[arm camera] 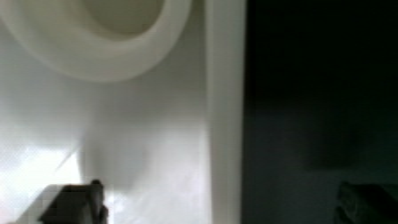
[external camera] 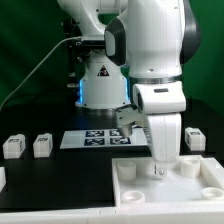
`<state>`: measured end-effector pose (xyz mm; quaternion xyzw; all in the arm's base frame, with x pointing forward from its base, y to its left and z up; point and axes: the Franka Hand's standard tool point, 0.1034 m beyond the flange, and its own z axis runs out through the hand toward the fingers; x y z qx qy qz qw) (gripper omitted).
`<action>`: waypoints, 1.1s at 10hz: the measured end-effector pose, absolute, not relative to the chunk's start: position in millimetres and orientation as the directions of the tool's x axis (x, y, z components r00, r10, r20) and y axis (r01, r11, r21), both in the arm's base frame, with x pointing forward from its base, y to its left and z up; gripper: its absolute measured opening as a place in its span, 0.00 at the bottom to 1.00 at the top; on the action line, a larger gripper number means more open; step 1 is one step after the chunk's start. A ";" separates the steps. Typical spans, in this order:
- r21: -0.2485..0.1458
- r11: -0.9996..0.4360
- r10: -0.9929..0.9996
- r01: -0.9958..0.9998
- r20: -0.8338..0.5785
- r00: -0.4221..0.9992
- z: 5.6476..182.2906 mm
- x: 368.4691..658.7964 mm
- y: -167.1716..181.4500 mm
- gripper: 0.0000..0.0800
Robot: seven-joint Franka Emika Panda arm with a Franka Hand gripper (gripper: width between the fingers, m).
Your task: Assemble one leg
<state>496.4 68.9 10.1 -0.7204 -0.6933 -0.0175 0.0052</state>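
Note:
The large white square panel (external camera: 190, 190) lies at the front on the exterior view's right. My gripper (external camera: 160, 172) reaches straight down to the panel's back edge, close to one of its corner sockets. In the wrist view the gripper (arm camera: 217, 206) is open, with dark fingertips (arm camera: 71, 205) wide apart and the panel's edge between them. It straddles the panel's edge, so white panel surface (arm camera: 125, 130) and a round socket (arm camera: 116, 25) lie on one side and dark table on the other. Two legs (external camera: 13, 146) (external camera: 42, 146) stand on the exterior view's left and one leg (external camera: 196, 138) on its right.
The marker board (external camera: 98, 138) lies flat behind the gripper, in front of the robot base (external camera: 100, 85). Another white part (external camera: 2, 178) shows at the exterior view's far left edge. A cable runs along the back left.

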 end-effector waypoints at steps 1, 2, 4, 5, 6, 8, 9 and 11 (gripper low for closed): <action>0.018 -0.040 0.999 0.999 0.032 0.039 10.6 496.8 68.8 0.81; 0.034 -0.106 0.994 0.994 0.034 0.104 23.2 498.3 70.0 0.81; 0.059 -0.275 0.961 0.960 0.046 0.273 53.4 488.5 90.8 0.81; 0.053 -0.432 0.901 0.900 0.058 0.430 59.9 481.2 103.2 0.81; 0.035 -0.644 0.764 0.764 0.075 0.640 63.8 476.0 120.6 0.81; 0.000 -0.870 0.491 0.493 0.080 0.867 62.7 462.5 163.8 0.81; -0.021 -0.926 0.373 0.376 0.074 0.925 60.1 457.8 174.1 0.81; -0.058 -0.981 0.179 0.183 0.065 0.982 60.4 458.4 173.9 0.81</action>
